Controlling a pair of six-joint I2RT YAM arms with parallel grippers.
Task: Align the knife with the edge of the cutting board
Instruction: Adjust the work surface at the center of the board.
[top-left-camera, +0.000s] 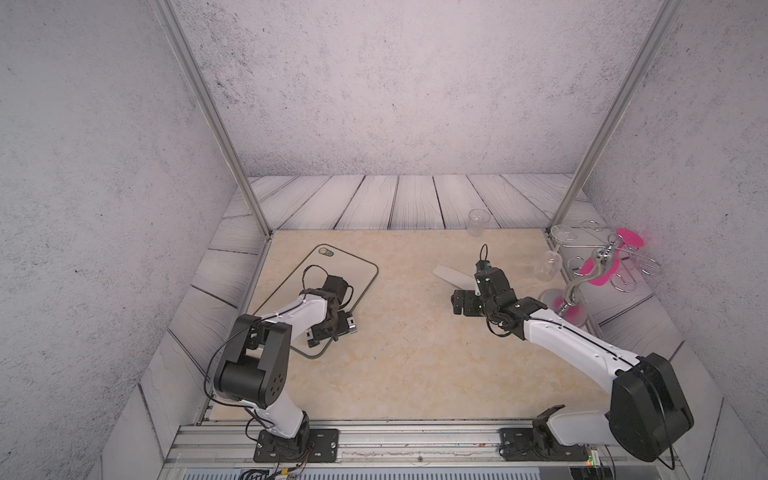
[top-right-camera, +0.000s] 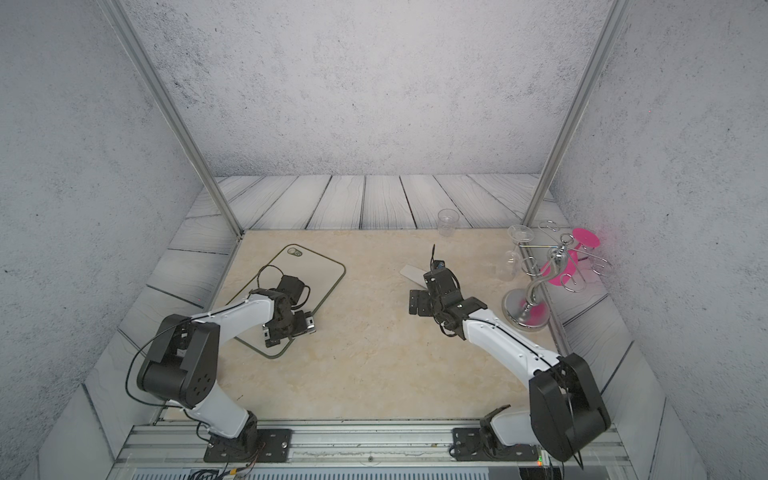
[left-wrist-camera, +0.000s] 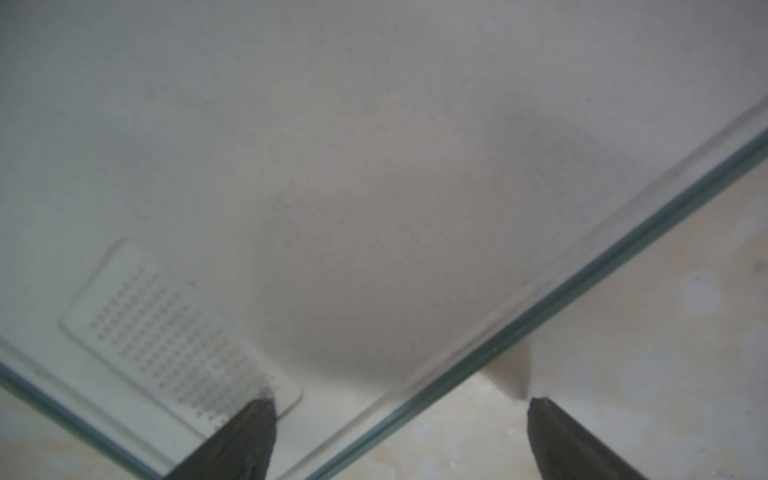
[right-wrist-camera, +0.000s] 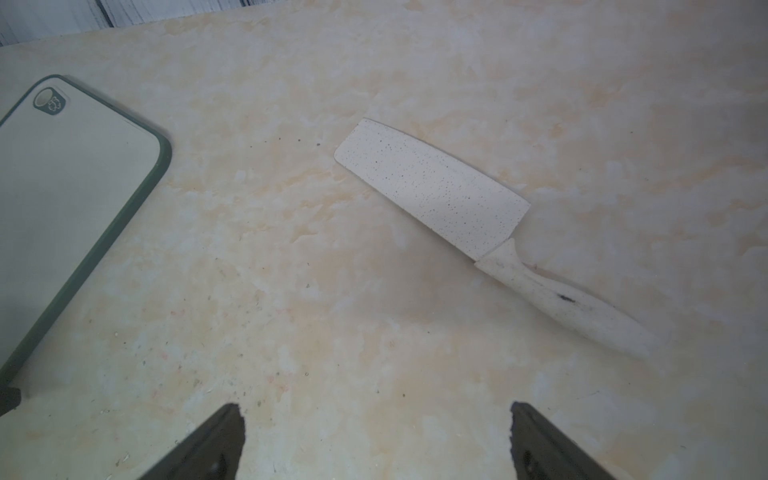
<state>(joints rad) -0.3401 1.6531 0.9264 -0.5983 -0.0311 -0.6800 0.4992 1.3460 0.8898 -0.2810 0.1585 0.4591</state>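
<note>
Bench (top-left-camera: 395, 365) of marbled beige, carrying cutting board (top-left-camera: 345, 262) flat toward the left. Well apart from board, knife (right-wrist-camera: 432, 187) flat on bare bench. Near knife, right gripper (right-wrist-camera: 374, 409) wide, empty; left gripper (left-wrist-camera: 399, 403) wide, straddling board's edge.

White-shelled left arm (top-left-camera: 291, 313) and right arm (top-left-camera: 573, 338), black joint housings (top-left-camera: 253, 361), looping black cables (top-left-camera: 500, 328) (thin), bolted black base plates (top-left-camera: 297, 446)
</note>
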